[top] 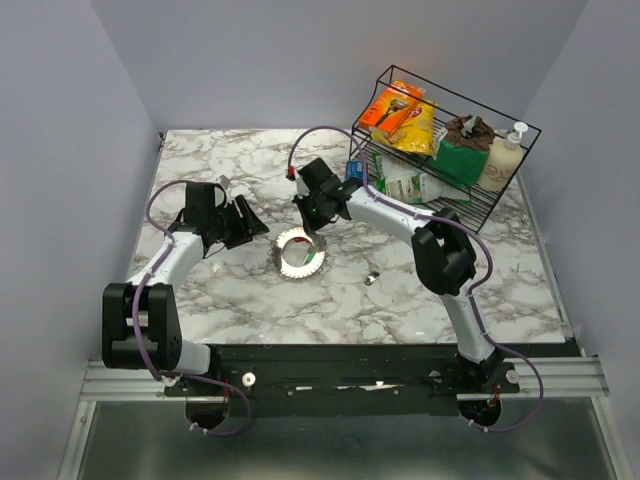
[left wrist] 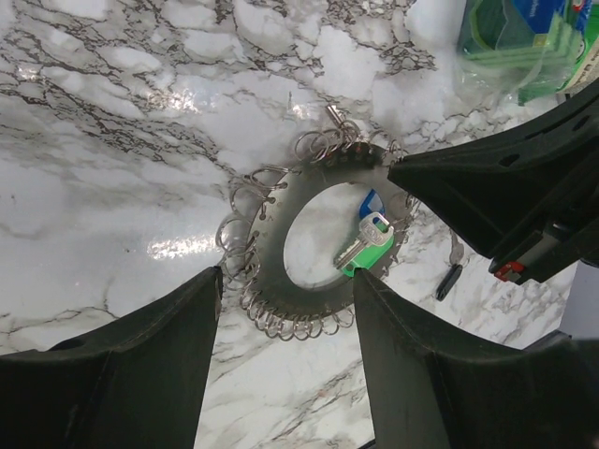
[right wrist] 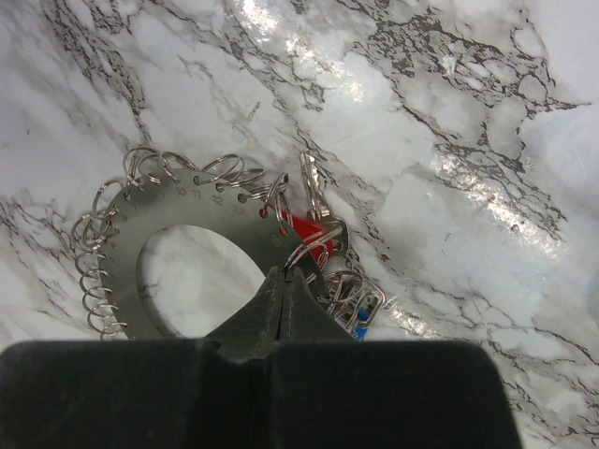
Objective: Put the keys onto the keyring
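Observation:
The keyring is a flat silver disc with a hole, edged with several small wire rings, lying mid-table. It shows in the left wrist view and the right wrist view. A green-headed key and a blue-headed one lie on its rim. A red-headed key lies at the disc's edge. My right gripper is shut on a small wire ring beside the red key. My left gripper is open and empty, just left of the disc.
A black wire basket with snack bags and a bottle stands at the back right. A small loose key lies right of the disc. A black fob lies near the disc. Side walls close in the table.

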Robot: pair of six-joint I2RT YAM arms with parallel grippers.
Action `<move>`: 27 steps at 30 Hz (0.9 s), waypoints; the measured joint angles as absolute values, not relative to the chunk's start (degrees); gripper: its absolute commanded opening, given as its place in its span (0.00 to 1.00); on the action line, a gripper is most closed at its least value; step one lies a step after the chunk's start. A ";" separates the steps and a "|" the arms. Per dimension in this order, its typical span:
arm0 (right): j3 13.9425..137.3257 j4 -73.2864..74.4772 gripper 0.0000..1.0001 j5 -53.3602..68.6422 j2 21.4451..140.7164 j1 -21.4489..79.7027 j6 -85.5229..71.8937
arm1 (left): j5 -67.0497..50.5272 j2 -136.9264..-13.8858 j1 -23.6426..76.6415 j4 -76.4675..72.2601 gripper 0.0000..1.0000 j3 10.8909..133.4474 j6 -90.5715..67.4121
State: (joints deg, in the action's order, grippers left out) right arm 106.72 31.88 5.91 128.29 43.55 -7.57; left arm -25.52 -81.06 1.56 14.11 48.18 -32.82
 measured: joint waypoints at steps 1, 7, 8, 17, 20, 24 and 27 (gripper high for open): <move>106.41 31.57 0.01 6.24 128.07 43.55 -7.33 | -25.61 -80.68 1.56 13.91 0.67 48.18 -32.77; 103.55 30.00 0.01 8.32 125.43 43.55 -5.41 | -26.17 -78.91 1.56 13.13 0.67 48.18 -32.34; 102.91 29.56 0.01 8.71 124.75 43.55 -4.95 | -26.28 -78.70 1.56 13.08 0.67 48.18 -32.27; 97.62 25.47 0.01 15.22 117.86 43.55 -0.32 | -29.08 -75.57 1.56 11.68 0.69 48.18 -31.14; 96.27 24.56 0.01 18.31 115.94 43.55 1.45 | -30.33 -73.43 1.56 10.37 0.69 48.18 -30.96; 95.18 23.35 0.01 22.83 113.95 43.55 3.75 | -32.23 -70.39 1.56 8.08 0.69 47.72 -30.76; 94.13 22.74 0.01 26.92 112.51 43.55 5.50 | -34.26 -68.34 1.56 6.04 0.69 47.29 -30.59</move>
